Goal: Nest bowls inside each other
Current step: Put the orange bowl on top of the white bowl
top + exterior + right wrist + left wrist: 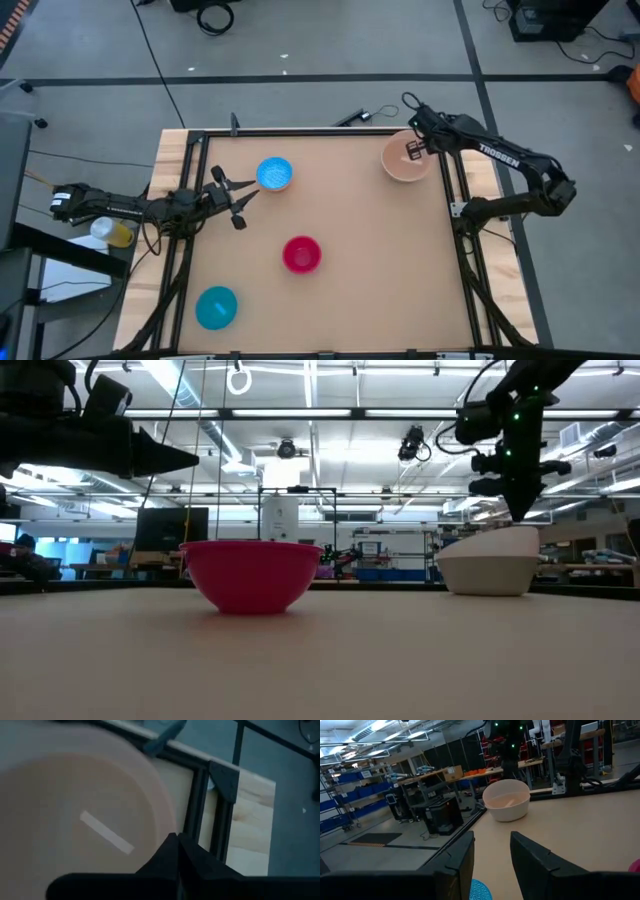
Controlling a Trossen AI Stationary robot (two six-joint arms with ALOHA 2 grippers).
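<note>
Peach-orange and round, the largest plastic bowl (405, 157) sits upright at the far right corner of the brown tabletop (350, 260), close to the dark frame rail. From above its inside looks pale, and no other bowl lies nested in it. The right pincer (414, 150) hangs over this bowl, just inside its rim, with its fingers pressed together; in the right wrist view the two dark fingertips (176, 851) meet with nothing visible between them, the bowl's pale interior (75, 820) right behind.

Taking the peach-orange bowl as landmark: a small light blue plastic bowl (274, 174) stands well to its left, at almost the same depth on the tabletop. A magenta-red plastic bowl (302, 254) stands nearer the front and left of the landmark, about mid-tabletop. A teal plastic bowl (216, 307) is farthest from it, toward the front left corner. All three are upright and apart from one another.

The left pincer (240, 198) hovers just left of the light blue bowl, its fingers (455, 865) spread and holding nothing.
</note>
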